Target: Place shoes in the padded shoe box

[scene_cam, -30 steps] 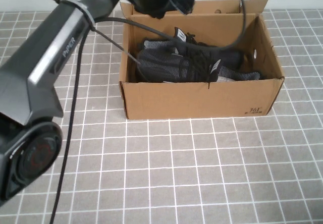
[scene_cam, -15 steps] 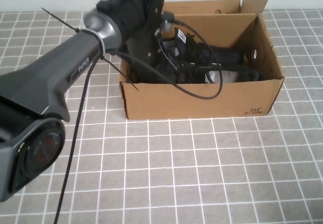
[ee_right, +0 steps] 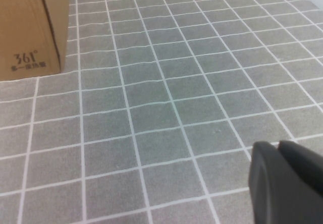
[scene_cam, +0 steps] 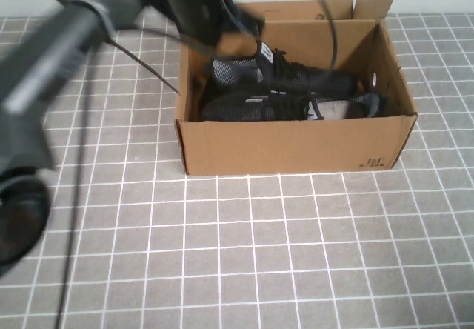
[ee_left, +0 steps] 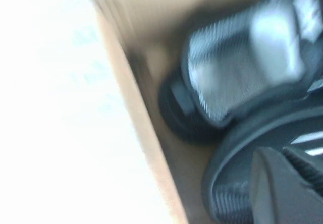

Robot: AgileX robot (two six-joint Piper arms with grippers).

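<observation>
Both black knit shoes lie side by side in the brown cardboard box [scene_cam: 296, 147], the far shoe [scene_cam: 296, 77] behind the near shoe [scene_cam: 274, 107]. My left gripper [scene_cam: 204, 10] is a dark blur above the box's back left corner, clear of the shoes. In the left wrist view my left gripper [ee_left: 295, 178] looks shut and empty over the near shoe [ee_left: 237, 148], with the far shoe [ee_left: 242, 67] and the box wall [ee_left: 146, 128] beyond. My right gripper [ee_right: 282, 176] is shut and empty over the tiled table, apart from the box corner [ee_right: 30, 27].
The grey tiled tabletop [scene_cam: 281, 255] spreads in front of and beside the box. The left arm's cable [scene_cam: 318, 18] loops over the box's back flap [scene_cam: 296, 9]. The right arm is out of the high view.
My left arm has come up out of the box and swung back to the left. The shoes now lie uncovered in the box. The right arm has not moved.
</observation>
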